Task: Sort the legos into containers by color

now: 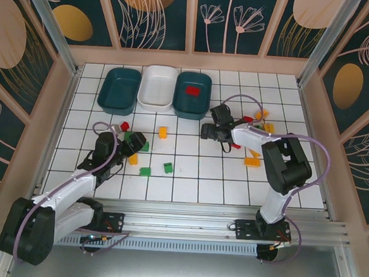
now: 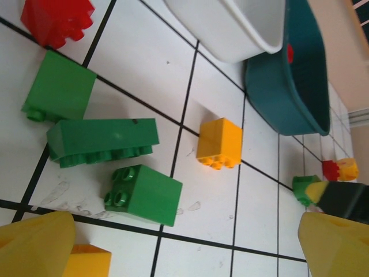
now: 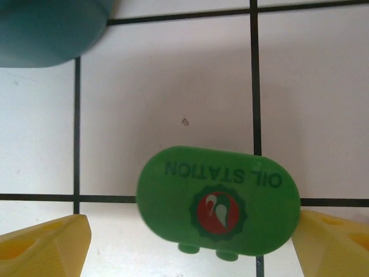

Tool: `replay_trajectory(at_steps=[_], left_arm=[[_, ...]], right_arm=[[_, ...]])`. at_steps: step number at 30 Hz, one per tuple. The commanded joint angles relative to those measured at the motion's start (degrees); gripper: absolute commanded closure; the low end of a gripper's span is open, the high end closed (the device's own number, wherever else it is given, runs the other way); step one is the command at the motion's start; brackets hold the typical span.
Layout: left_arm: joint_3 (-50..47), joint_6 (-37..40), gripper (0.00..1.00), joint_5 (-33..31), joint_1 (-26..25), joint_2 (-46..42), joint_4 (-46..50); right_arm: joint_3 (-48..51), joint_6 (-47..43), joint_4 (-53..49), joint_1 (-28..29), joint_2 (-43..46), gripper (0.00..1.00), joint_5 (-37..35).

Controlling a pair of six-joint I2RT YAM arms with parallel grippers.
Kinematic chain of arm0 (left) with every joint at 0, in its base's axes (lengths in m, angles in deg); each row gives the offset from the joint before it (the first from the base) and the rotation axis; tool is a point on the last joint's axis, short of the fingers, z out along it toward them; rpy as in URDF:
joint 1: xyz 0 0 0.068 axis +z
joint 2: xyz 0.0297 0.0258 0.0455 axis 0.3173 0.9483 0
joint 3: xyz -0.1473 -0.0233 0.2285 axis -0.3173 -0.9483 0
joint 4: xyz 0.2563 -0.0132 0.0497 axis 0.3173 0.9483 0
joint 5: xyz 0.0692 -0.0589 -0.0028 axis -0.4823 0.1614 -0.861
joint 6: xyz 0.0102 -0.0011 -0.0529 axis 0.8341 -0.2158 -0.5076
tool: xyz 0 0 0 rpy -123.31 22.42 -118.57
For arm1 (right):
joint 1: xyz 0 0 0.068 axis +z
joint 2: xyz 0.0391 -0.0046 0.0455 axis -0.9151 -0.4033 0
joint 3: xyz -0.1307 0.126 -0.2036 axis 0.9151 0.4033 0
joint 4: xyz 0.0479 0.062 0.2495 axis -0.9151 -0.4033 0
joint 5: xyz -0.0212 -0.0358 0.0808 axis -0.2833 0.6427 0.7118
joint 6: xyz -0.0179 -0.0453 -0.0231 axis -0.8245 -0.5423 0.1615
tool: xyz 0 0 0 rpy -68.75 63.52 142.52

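In the top view my left gripper (image 1: 128, 145) hangs low over a group of legos left of centre. Its wrist view shows it open (image 2: 184, 248), with a green brick (image 2: 144, 194) just ahead of the fingers. A long green brick (image 2: 102, 141), another green one (image 2: 59, 88), a red one (image 2: 57, 20) and an orange one (image 2: 219, 143) lie around it. My right gripper (image 1: 212, 129) is open (image 3: 190, 245) around a green oval "OIL STATION" piece (image 3: 219, 199); the right finger (image 3: 334, 242) is at its edge, the left finger (image 3: 43, 245) stands apart.
Three tubs line the back: teal (image 1: 119, 89), white (image 1: 157, 87), and teal (image 1: 192, 98) holding a red brick (image 1: 192, 89). Orange and red bricks (image 1: 253, 157) lie scattered at the right, and two green bricks (image 1: 145, 171) lie near the front. Wooden walls ring the tiled floor.
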Motion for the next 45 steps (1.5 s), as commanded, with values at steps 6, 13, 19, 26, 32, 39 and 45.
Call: replay_trajectory(at_steps=[6,13,19,26,32,39,45], left_arm=[[-1.5,-0.7,0.01,-2.7,0.2,-10.8,6.8],[-0.4,0.1,0.01,-5.0,0.3,-17.5,14.0],[0.3,1.3,0.02,-6.7,0.2,-19.2,15.9],[2.1,3.5,0.01,-9.7,0.3,-15.4,13.6],[4.7,4.2,0.01,-15.0,0.3,-7.5,11.6],[8.9,5.2,0.01,-16.0,0.3,-1.5,13.3],[8.2,6.5,0.02,-13.7,0.3,-3.4,13.5]], right_arm=[[-2.2,3.0,0.3,0.8,-5.2,0.19,-6.8],[-4.5,4.2,3.0,0.9,-8.1,0.23,-5.1],[-3.2,5.0,4.2,1.9,-6.4,0.46,-7.5],[-6.1,4.1,2.9,7.1,2.3,0.52,-8.8],[-22.4,0.3,3.2,10.4,-8.0,0.52,-3.2],[-52.2,-4.8,-3.4,10.6,-28.3,0.51,1.0],[-76.0,-8.9,-11.0,10.1,-41.4,0.27,2.2]])
